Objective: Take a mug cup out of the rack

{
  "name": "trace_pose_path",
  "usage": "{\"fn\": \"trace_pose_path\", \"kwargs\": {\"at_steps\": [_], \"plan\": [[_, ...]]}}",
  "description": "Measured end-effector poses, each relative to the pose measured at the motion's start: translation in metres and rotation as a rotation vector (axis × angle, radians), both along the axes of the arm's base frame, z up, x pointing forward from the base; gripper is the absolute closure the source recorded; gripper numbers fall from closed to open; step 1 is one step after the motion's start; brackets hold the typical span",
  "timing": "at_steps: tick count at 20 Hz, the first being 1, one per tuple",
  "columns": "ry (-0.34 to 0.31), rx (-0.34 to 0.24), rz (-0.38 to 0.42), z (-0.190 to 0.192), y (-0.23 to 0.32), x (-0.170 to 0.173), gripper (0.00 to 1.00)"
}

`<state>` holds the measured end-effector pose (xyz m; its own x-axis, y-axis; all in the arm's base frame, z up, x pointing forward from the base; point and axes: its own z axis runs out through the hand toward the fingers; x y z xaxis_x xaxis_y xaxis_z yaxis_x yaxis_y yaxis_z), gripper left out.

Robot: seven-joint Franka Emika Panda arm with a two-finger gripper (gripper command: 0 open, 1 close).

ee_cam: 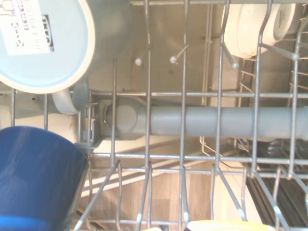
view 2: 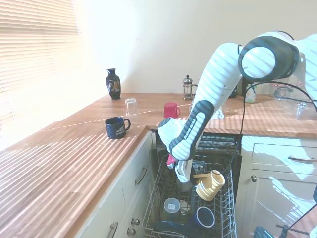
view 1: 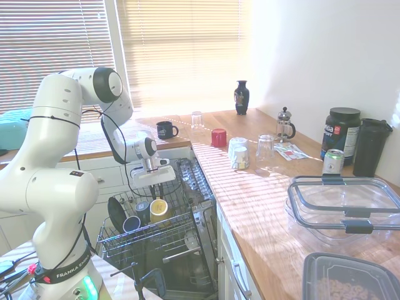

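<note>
in the rack [view 2: 163, 208], mug cup [view 2: 210, 185] (tilted)

Pale-yellow mug cup [view 2: 210, 185] (grey rack [view 2: 224, 208])

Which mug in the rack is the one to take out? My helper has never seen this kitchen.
Find the pulled-out dishwasher rack below the wooden counter. The mug cup is held there by the robot's tool. It is the only pale-yellow one; its neighbours, a grey cup and a blue cup, are darker.

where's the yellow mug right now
The yellow mug is held tilted at the rack by the tool, with a blue cup just in front.
</note>
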<state>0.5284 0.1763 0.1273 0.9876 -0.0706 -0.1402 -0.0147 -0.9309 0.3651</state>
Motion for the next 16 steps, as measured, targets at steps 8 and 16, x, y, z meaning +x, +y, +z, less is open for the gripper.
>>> {"fn": "trace_pose_path", "kwargs": {"at_steps": [8, 16], "plan": [[0.021, -0.108, 0.039, 0.018, 0.029, -0.007, 1.0], [0.016, -0.193, 0.062, 0.07, 0.051, 0.006, 1.0]]}}
